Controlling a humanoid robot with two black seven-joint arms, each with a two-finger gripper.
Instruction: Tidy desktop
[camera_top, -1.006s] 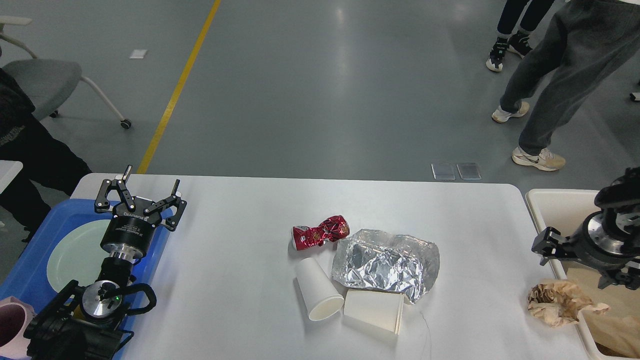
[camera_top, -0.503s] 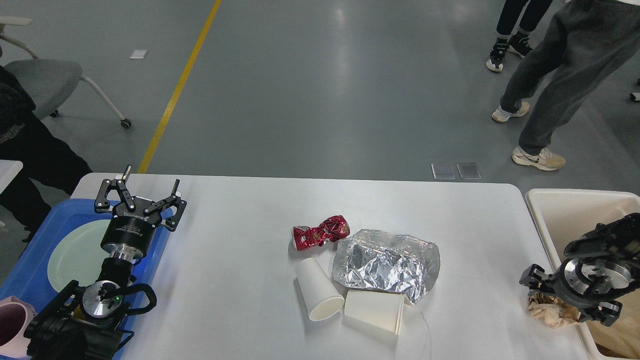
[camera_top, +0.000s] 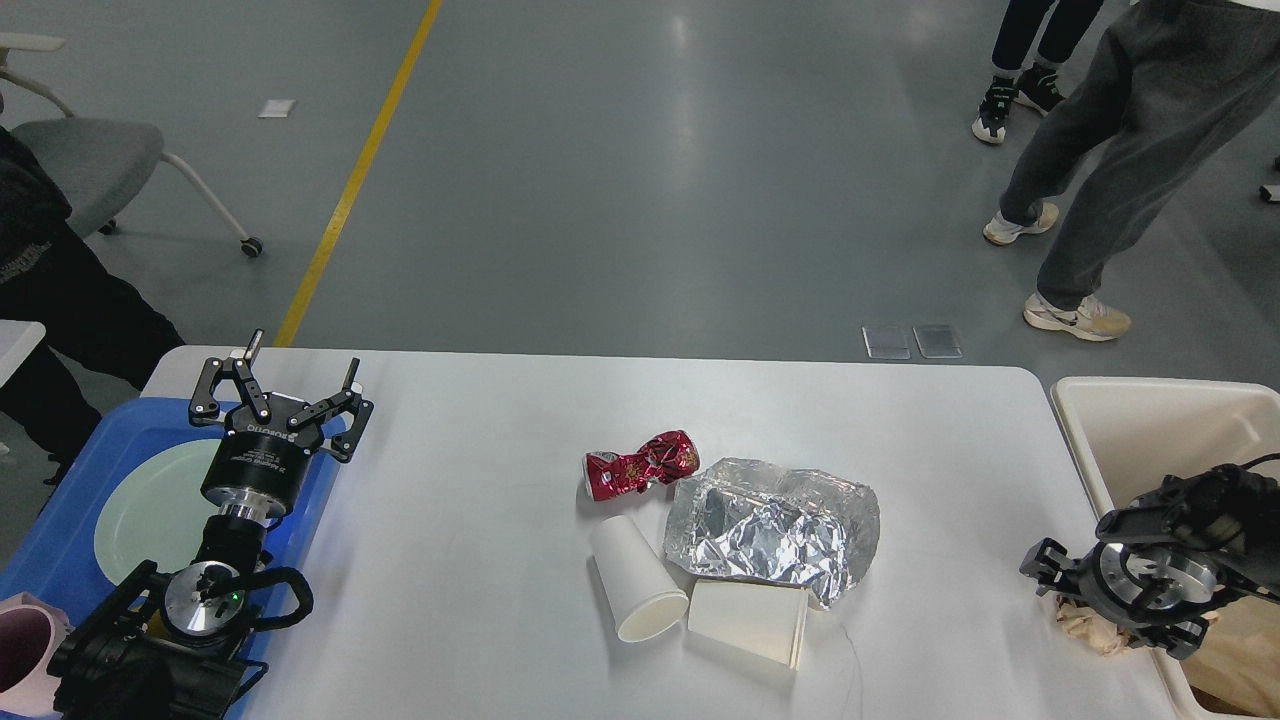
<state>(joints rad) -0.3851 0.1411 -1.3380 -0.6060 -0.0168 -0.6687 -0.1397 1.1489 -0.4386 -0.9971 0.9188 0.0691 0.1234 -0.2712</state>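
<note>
— White and matte, is that the worktop (camera_top: 480, 560)?

— Yes, a large white top with rounded corners, filling the near half of the view, with grey floor beyond its far edge.

— What lies on it?

— Near the middle, a crushed red can (camera_top: 641, 465) on its side. Just right of it and a little nearer sits a crumpled sheet of silver foil (camera_top: 772, 528). Two white paper cups lie tipped over at the foil's near edge: the left paper cup (camera_top: 634, 577) with its mouth toward the near side, the right paper cup (camera_top: 749, 621) touching the foil.

— And the left gripper (camera_top: 296, 392)?

— It stands over the worktop's far left corner, above the edge of a blue tray (camera_top: 60, 520), pointing away, its two fingers spread wide with nothing between them. A pale green plate (camera_top: 150, 505) lies in the tray, and a pink cup (camera_top: 25, 650) shows at the near left corner.

— The right gripper (camera_top: 1105, 622)?

— Low at the worktop's near right edge, directly over a wad of crumpled brown paper (camera_top: 1085, 628). It points nearly straight down, and its fingers are spread, not closed on the paper.

— Anything beside it?

— A cream bin (camera_top: 1150, 430) stands just off the right edge of the worktop. Legs of people (camera_top: 1090, 170) show on the floor at far right, and an office chair (camera_top: 90, 160) at far left.
</note>
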